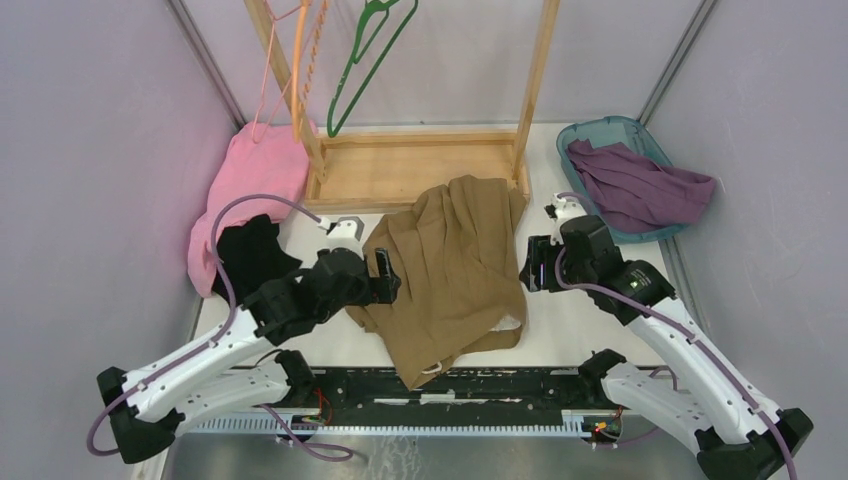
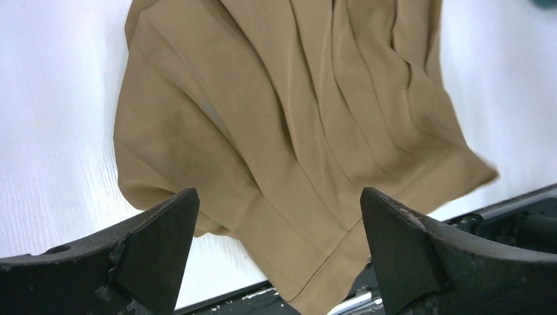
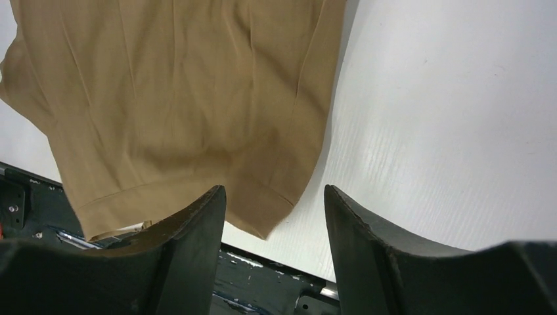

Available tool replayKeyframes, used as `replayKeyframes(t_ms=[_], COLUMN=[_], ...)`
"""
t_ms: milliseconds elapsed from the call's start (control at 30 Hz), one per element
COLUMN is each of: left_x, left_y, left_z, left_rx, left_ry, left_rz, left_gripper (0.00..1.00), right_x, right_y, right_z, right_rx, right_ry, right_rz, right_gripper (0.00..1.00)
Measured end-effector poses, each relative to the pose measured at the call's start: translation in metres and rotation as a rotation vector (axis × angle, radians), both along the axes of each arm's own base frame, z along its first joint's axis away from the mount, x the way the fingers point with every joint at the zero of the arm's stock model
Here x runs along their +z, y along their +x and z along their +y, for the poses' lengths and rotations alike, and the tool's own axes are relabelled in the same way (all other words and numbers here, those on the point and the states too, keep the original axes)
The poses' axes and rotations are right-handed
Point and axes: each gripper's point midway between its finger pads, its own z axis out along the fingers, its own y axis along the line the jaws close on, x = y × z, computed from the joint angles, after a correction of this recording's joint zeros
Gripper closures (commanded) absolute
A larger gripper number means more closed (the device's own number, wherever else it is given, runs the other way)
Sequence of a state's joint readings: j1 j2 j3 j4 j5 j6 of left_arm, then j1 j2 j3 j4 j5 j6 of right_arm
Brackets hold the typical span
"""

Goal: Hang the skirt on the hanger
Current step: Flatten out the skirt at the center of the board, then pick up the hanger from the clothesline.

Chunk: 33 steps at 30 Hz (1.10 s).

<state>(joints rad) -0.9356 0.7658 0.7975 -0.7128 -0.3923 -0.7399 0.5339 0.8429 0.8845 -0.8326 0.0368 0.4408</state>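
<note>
Both left fingers (image 2: pixel 157 243) and right fingers (image 3: pixel 190 243) hang spread, empty, over the skirt (image 1: pixel 455 260) rumpled on the desk (image 1: pixel 560 335) (one end past the near edge); pinching loose pleats could drag it off.

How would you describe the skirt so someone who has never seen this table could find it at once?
Start at the wooden rack at the back of the table; the skirt lies in front of its base, spread mid-table. It is the only tan, pleated garment: the pink cloth and black cloth sit to the left, the purple cloth in the basket on the right.
</note>
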Motion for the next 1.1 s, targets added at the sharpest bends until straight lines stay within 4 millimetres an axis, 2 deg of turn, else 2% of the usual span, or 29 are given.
replayKeyframes(t_ms=[133, 200, 267, 367, 467, 567, 667, 767, 900, 1000, 1100], left_x=[-0.012, -0.003, 0.02, 0.066, 0.112, 0.156, 0.216, 0.263, 0.295, 0.298, 0.305], left_y=[0.009, 0.016, 0.026, 0.042, 0.057, 0.079, 0.104, 0.122, 0.147, 0.162, 0.177], left_z=[-0.001, -0.003, -0.006, -0.008, 0.005, 0.032, 0.058, 0.065, 0.073, 0.077, 0.071], left_rx=[0.027, 0.044, 0.059, 0.092, 0.156, 0.262, 0.359, 0.392, 0.427, 0.424, 0.382], left_ry=[0.067, 0.084, 0.074, 0.03, 0.007, 0.013, 0.021, 0.035, 0.092, 0.126, 0.136], left_rz=[0.018, -0.002, -0.048, -0.143, -0.234, -0.312, -0.404, -0.477, -0.519, -0.516, -0.525], left_gripper=[0.01, 0.01, 0.01, 0.01, 0.01, 0.01, 0.01, 0.01, 0.01, 0.01, 0.01], right_x=[0.002, 0.009, 0.023, 0.05, 0.069, 0.071, 0.066, 0.061, 0.056, 0.054, 0.052], right_y=[-0.002, -0.004, -0.006, -0.008, -0.008, -0.009, -0.009, -0.009, -0.011, -0.011, -0.011], right_z=[-0.002, -0.004, -0.006, -0.008, -0.007, -0.005, -0.002, 0.0, 0.002, 0.005, 0.008], right_rx=[0.002, 0.004, 0.001, 0.001, 0.004, 0.013, 0.024, 0.032, 0.044, 0.054, 0.064], right_ry=[-0.001, 0.001, 0.014, 0.05, 0.083, 0.092, 0.092, 0.094, 0.098, 0.107, 0.116], right_rz=[-0.006, -0.02, -0.053, -0.121, -0.174, -0.174, -0.157, -0.144, -0.131, -0.128, -0.125], right_gripper=[0.38, 0.38, 0.38, 0.38, 0.38, 0.38, 0.38, 0.38, 0.39, 0.39, 0.39])
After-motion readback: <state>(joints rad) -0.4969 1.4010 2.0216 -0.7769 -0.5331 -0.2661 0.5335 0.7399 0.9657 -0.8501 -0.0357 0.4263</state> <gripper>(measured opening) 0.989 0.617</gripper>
